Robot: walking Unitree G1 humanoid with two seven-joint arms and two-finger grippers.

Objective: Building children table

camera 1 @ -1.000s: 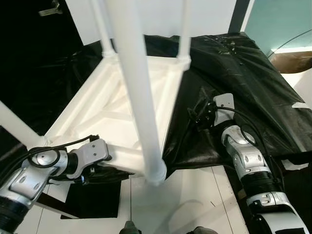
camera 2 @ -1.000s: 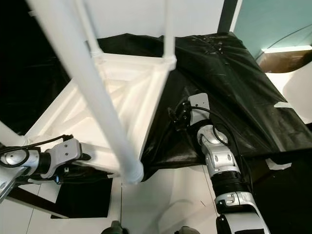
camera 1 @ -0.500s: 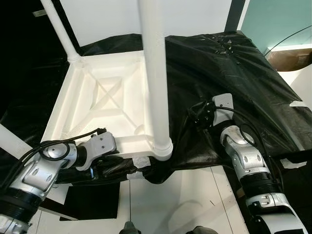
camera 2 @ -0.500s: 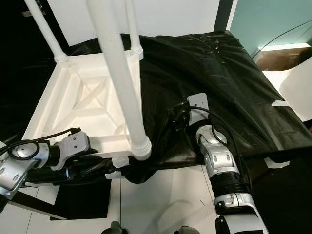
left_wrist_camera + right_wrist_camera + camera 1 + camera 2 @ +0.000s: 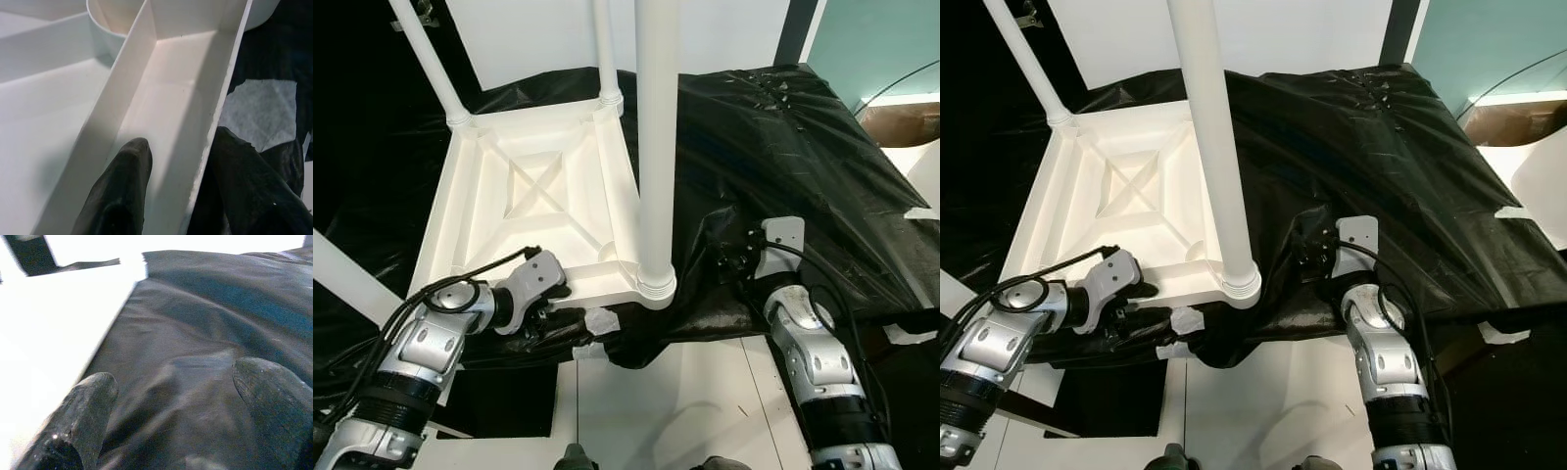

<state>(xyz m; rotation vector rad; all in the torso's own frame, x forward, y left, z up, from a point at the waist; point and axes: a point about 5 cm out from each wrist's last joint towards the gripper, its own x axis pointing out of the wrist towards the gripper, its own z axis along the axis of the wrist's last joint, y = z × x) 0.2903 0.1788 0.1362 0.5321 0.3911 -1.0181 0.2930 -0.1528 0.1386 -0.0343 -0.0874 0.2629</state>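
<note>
A white children's table (image 5: 484,211) lies upside down on a surface covered with a black sheet (image 5: 783,147), its legs pointing up. The nearest leg (image 5: 656,147) stands at the near right corner, and another leg (image 5: 429,59) rises at the far left. My left gripper (image 5: 543,299) is open astride the table's near rim (image 5: 210,117), with one finger (image 5: 122,186) inside the rim and the other outside. My right gripper (image 5: 734,264) hovers open just over the black sheet (image 5: 205,333), right of the near leg, with nothing between its fingers (image 5: 88,406).
The black sheet hangs over the near edge, with a patch of pale tape (image 5: 597,321) under the table's corner. White floor (image 5: 656,401) lies below. A brown object (image 5: 901,117) and white furniture sit at the far right. A white wall (image 5: 538,39) stands behind.
The table has come down from a tilt toward me to lie flat, its near leg now upright. My left gripper is now open astride the rim. My right arm drew back slightly.
</note>
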